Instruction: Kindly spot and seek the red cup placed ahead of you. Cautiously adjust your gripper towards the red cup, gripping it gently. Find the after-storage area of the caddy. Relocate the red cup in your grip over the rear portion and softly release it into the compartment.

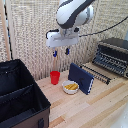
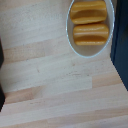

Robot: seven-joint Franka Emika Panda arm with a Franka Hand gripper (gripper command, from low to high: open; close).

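The red cup (image 1: 54, 77) stands upright on the wooden table, between the caddy and the white bowl. My gripper (image 1: 60, 52) hangs high above the table, above and slightly to the exterior view's right of the cup, with its blue-tipped fingers apart and nothing between them. The black caddy (image 1: 20, 95) fills the exterior view's lower left, with an inner divider (image 1: 17, 91) splitting it into sections. The cup and my fingers do not show in the wrist view.
A white bowl with yellow contents (image 1: 70, 87) sits right of the cup and shows in the wrist view (image 2: 90, 25). A dark blue box (image 1: 81, 78) leans behind it. A grey toaster oven (image 1: 113, 56) and a wire rack (image 1: 97, 72) stand at the right.
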